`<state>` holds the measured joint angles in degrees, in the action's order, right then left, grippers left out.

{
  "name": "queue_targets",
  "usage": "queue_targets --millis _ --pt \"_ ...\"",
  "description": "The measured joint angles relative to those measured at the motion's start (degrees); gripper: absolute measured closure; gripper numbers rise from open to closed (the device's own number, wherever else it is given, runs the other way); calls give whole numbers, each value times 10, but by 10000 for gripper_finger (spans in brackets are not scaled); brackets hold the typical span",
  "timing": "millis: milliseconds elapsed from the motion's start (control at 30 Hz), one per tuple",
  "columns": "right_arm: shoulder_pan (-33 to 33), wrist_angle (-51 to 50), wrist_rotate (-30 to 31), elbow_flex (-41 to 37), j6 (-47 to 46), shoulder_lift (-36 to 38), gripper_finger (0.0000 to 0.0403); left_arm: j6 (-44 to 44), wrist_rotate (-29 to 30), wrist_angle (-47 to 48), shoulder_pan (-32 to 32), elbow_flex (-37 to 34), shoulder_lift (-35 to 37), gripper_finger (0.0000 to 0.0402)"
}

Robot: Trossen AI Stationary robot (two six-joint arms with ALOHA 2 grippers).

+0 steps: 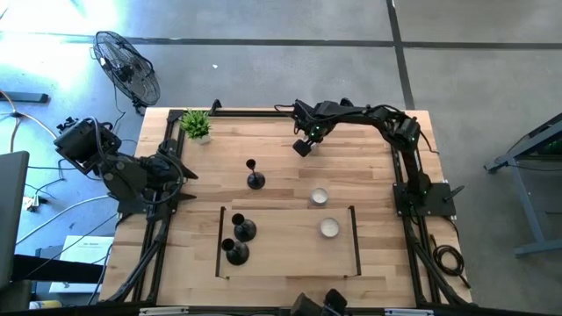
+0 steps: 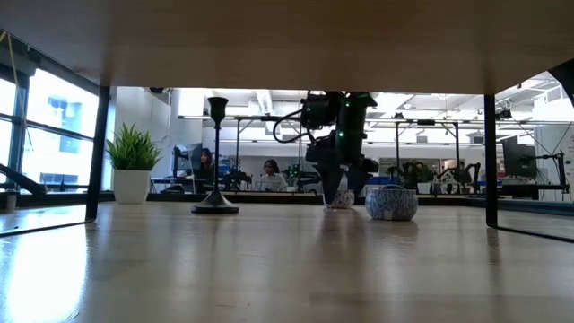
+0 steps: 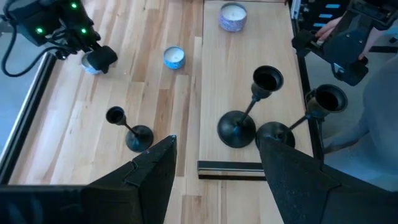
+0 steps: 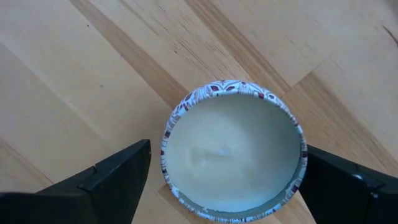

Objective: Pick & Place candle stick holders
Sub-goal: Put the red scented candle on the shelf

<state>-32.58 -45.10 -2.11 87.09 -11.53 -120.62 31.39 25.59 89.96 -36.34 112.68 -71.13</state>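
One black candle stick holder stands on its round base on the bare table left of centre. Two more stand on the left end of the raised wooden shelf. My right gripper is open and points down at the far middle of the table. Its fingers stand on either side of a small patterned candle tin that rests on the table. My left gripper waits open and raised at the table's left side, with nothing between its fingers. My right gripper comes at the candle tin from above, with one finger beside each side of the rim. I cannot tell whether either finger touches the tin. The tin sits flat on the table.
Two other candle tins are near: one on the table by the shelf's far edge, one on top of the shelf. A green potted plant stands at the far left corner. A fan stands on the floor beyond it.
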Motion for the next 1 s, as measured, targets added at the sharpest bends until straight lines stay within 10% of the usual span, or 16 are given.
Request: queue_targets --millis 467,1000 --pt "0 5 2 0 15 0 120 -19 25 0 0 0 -25 175" --pt "9 -37 -12 17 31 0 120 -27 73 0 0 0 -57 175"
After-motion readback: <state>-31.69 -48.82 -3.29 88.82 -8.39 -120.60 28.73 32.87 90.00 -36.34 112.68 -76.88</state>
